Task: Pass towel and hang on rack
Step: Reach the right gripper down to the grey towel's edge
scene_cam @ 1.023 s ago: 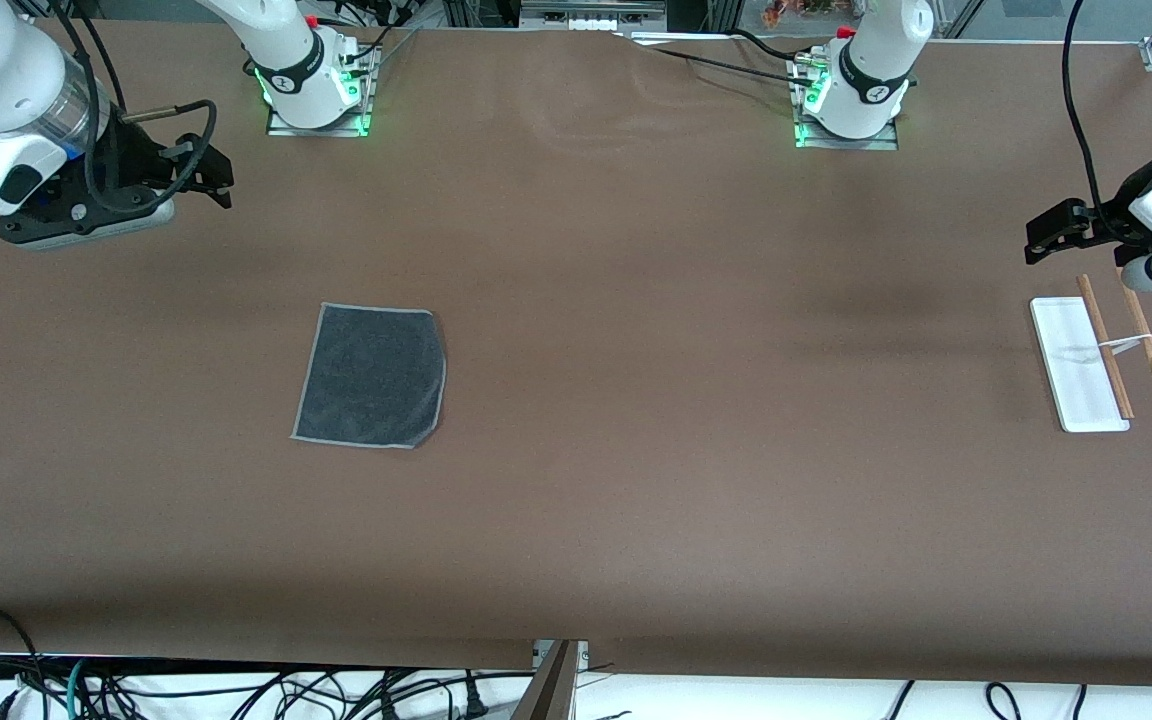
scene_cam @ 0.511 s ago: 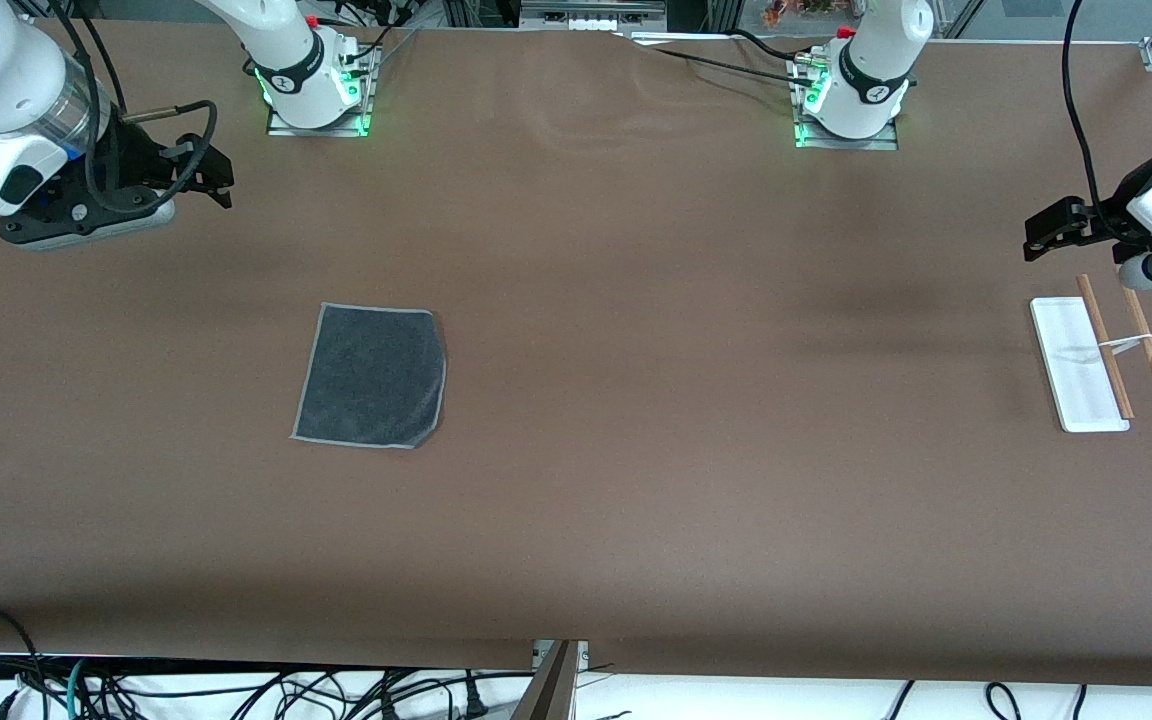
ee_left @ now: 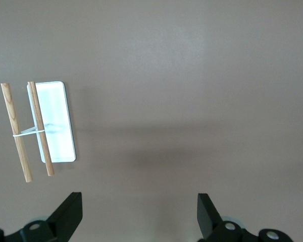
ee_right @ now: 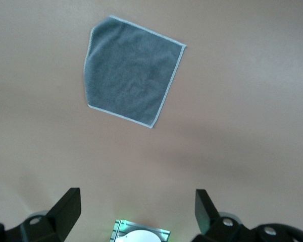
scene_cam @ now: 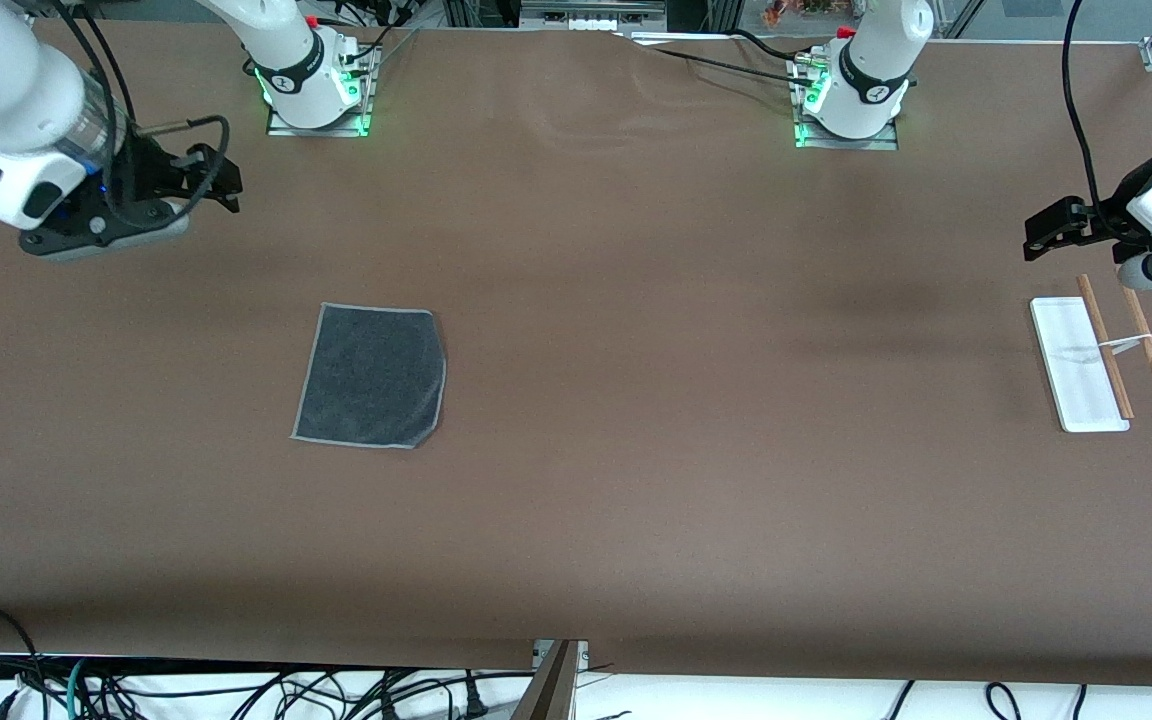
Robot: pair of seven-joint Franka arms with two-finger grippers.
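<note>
Front view: towel (scene_cam: 371,376) apart from right gripper (scene_cam: 221,180).

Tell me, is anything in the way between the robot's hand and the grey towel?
No, nothing visible is. The towel lies flat on the table, and the right gripper hangs open in the air above the table, with only bare tabletop showing between them. The left gripper waits open near the rack.

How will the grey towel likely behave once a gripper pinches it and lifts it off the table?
The towel lies flat and thin with one corner rounded over, so it will probably droop limply from a pinch. Its terry nap looks grippy, so slipping seems unlikely. Both the right gripper and the left gripper are open, away from it.
</note>
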